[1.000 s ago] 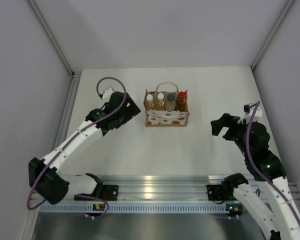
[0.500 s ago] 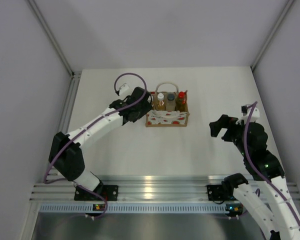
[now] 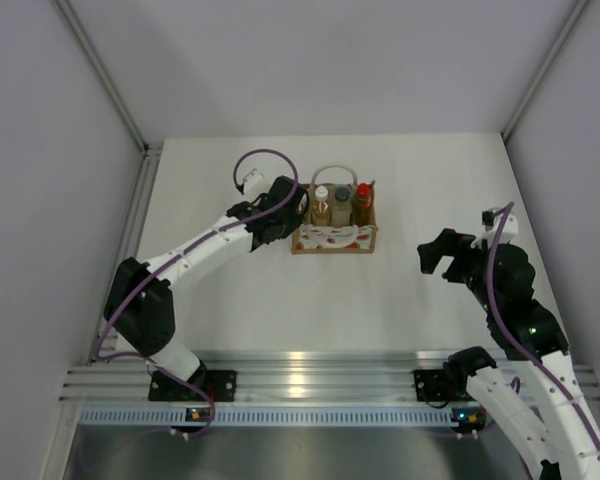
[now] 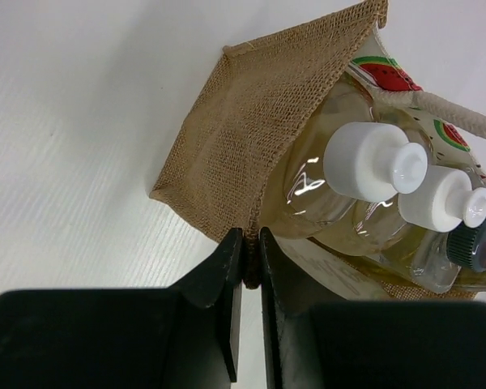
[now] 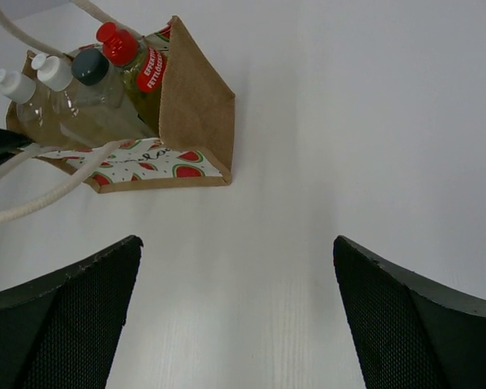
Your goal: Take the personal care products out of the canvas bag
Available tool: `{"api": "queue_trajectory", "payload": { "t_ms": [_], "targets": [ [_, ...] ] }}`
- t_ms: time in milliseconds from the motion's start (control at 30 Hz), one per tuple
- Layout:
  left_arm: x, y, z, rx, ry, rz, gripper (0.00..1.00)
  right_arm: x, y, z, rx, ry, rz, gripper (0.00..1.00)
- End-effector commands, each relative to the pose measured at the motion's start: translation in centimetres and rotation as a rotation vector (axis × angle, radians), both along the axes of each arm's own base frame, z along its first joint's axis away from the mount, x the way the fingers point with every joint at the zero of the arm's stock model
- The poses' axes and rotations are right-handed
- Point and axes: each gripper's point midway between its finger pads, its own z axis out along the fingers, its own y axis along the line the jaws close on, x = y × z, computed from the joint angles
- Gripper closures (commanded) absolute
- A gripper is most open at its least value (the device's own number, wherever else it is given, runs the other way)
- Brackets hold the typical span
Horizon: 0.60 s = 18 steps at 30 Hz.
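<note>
Brown canvas makes the bag, which stands upright on the white surface, towards its far side, with all four bottles inside it in one row. The left hand is almost shut and pinches the edge of the bag's left side wall. I judge this is to keep the bag down, so that it does not lift or tip when a bottle is pulled out. The right hand is wide and holds nothing. It is well apart from the bag, on its right side, probably ready to take a bottle.

The left wrist view shows the pinch and the first white-capped bottle, which the left arm hides in the top view. The right wrist view shows the red-capped bottle against the right wall, and a rope handle hanging over the front.
</note>
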Motion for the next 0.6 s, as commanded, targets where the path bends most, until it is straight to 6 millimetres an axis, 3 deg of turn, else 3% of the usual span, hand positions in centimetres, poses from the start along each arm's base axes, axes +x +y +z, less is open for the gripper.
{"api": "queue_trajectory", "payload": {
  "t_ms": [0, 167, 267, 333, 400, 433, 567],
  "targets": [
    [-1.0, 0.1, -2.1, -0.013, 0.030, 0.010, 1.00, 1.2, 1.8, 2.6, 0.056, -0.073, 0.058, 0.01],
    [-1.8, 0.6, -3.7, -0.024, 0.028, 0.014, 1.00, 4.2, 5.1, 3.6, 0.115, -0.061, 0.161, 0.01],
    [-2.1, 0.5, -4.9, -0.028, 0.029, 0.000, 1.00, 6.8, 6.4, 3.8, 0.128, -0.057, 0.176, 0.11],
    [-2.5, 0.6, -6.0, -0.022, 0.042, -0.010, 1.00, 8.5, 7.6, 3.3, 0.116, -0.040, 0.195, 0.21],
    [-2.8, 0.4, -6.8, -0.034, 0.041, -0.022, 1.00, 9.7, 8.2, 4.1, 0.093, -0.058, 0.203, 0.32],
    [-2.9, 0.5, -7.0, -0.035, 0.039, -0.024, 1.00, 10.5, 8.9, 3.3, 0.067, -0.036, 0.199, 0.33],
    [-3.4, 0.8, -7.8, -0.050, 0.030, -0.017, 1.00, 12.5, 10.4, 4.3, -0.012, -0.051, 0.174, 0.41]
  ]
}}
